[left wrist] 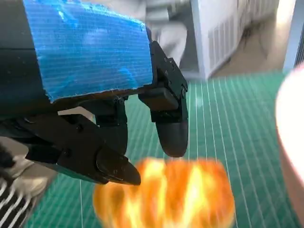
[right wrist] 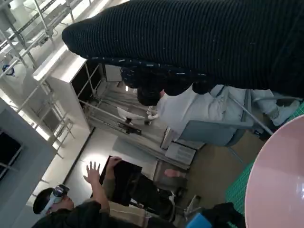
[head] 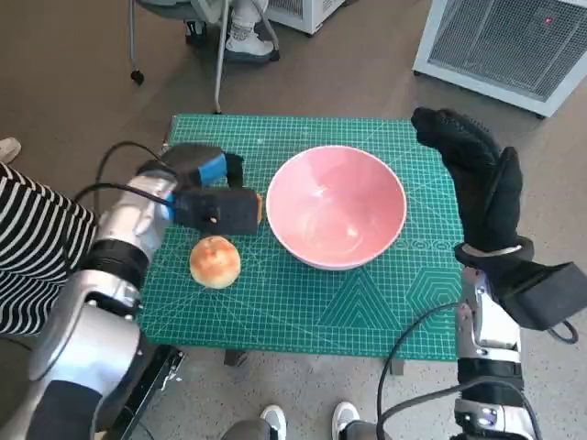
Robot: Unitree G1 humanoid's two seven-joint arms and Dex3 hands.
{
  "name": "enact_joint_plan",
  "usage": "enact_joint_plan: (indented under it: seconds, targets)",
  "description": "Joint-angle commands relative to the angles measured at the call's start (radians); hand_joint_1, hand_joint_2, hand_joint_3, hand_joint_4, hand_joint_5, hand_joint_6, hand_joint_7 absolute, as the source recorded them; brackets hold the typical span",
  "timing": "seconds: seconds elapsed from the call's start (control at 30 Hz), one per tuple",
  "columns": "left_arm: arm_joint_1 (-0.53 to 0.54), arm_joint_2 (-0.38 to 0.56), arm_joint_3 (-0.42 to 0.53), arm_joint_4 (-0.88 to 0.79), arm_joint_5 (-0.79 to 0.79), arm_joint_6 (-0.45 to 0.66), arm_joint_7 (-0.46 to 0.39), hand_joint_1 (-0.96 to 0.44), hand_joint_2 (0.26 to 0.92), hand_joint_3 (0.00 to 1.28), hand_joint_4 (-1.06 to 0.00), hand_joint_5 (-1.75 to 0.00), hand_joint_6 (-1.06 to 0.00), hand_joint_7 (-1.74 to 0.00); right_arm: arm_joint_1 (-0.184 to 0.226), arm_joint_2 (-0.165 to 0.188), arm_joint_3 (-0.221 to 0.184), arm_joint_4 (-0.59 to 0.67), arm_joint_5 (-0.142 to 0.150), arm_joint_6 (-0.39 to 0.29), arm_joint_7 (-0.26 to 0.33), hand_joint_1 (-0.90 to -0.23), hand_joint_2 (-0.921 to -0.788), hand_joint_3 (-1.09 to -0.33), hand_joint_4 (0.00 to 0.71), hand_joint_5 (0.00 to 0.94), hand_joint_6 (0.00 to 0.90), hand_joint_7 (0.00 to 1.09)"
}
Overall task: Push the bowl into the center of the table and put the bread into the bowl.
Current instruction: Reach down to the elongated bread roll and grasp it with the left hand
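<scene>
A wide pink ceramic bowl [head: 337,205] sits near the middle of the green gridded cutting mat [head: 303,302] that covers the tabletop, while a round golden bread roll [head: 215,261] lies on the mat to the bowl's left, apart from it and not yet lifted. The blue-taped left robot hand [head: 213,194] hovers over the mat just beyond the roll; in the left wrist view its black fingers [left wrist: 170,128] appear at a blurred roll [left wrist: 164,194], and whether they touch or hold it cannot be told. The gloved right robot hand [head: 472,179] stands raised beside the bowl's right rim with its fingers extended, gripping nothing and clear of the bowl.

With the bowl apparently already central, the step in hand looks to be the moving of a roll to the bowl, though how far it has got cannot be told. Doing it well would mean having the left fingers on either side of the roll's widest part, gripping gently so the soft crust is not crushed, and lifting clear before crossing the near rim. The roll is round and may slip away if nudged off-centre. The right robot hand could steady the bowl against a knock.
</scene>
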State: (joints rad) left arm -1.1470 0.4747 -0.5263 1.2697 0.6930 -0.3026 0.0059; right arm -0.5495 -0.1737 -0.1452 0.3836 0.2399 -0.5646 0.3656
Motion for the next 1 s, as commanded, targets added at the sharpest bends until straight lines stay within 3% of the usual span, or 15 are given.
enact_joint_plan:
  seconds: [0.03, 0.27, 0.6, 1.0]
  targets:
    - [-0.037, 0.048, 0.040, -0.060, -0.021, -0.035, 0.048, 0.00, 0.918, 0.02, -0.76, -1.05, -0.67, -1.17, 0.025, 0.006, -0.001, 0.002, 0.014, 0.013, 0.009, -0.829, -0.921, -0.726, 0.189, 0.001, 0.077, 0.49]
    - [-0.009, 0.094, 0.128, -0.234, -0.073, -0.095, 0.097, 0.00, 0.911, 0.01, -0.80, -1.00, -0.68, -1.15, 0.023, 0.008, 0.000, 0.008, 0.012, 0.010, 0.011, -0.828, -0.921, -0.726, 0.189, 0.000, 0.077, 0.49]
    - [0.101, 0.111, 0.237, -0.563, -0.128, -0.096, 0.092, 0.00, 0.908, 0.01, -0.85, -0.96, -0.66, -1.16, 0.020, 0.008, -0.001, 0.015, 0.011, 0.005, 0.015, -0.819, -0.921, -0.732, 0.194, 0.003, 0.078, 0.49]
    - [0.194, 0.103, 0.298, -0.850, -0.180, -0.028, -0.063, 0.00, 0.907, 0.00, -0.85, -0.96, -0.67, -1.16, 0.028, 0.011, -0.002, 0.004, 0.015, 0.010, 0.016, -0.814, -0.921, -0.737, 0.203, 0.006, 0.079, 0.49]
